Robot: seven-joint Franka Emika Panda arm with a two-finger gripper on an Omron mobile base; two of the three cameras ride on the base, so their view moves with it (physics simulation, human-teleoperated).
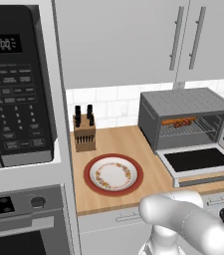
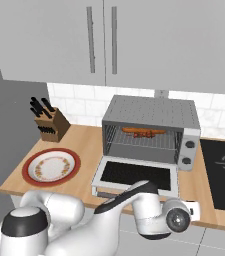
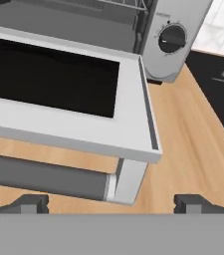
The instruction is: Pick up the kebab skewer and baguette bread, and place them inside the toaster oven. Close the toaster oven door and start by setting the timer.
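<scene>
The toaster oven [image 1: 183,107] [image 2: 151,117] stands on the counter with its door [image 1: 200,160] [image 2: 136,175] [image 3: 58,99] dropped flat. On the wire rack inside lie the orange-brown baguette bread [image 1: 174,121] [image 2: 135,130] and, close beside it, the dark reddish kebab skewer [image 1: 185,123] [image 2: 150,134]. In the hand view my gripper [image 3: 112,204] is open and holds nothing. It sits low in front of the door's right corner, with the bar handle [image 3: 44,177] just ahead of the fingertips. A timer knob [image 3: 172,38] shows on the oven's right side.
An empty red-rimmed plate [image 1: 113,174] [image 2: 51,166] lies left of the oven, with a knife block [image 1: 84,132] [image 2: 51,122] behind it. A black microwave [image 1: 14,84] stands at far left. A black cooktop [image 2: 224,175] [image 3: 218,84] lies right of the oven.
</scene>
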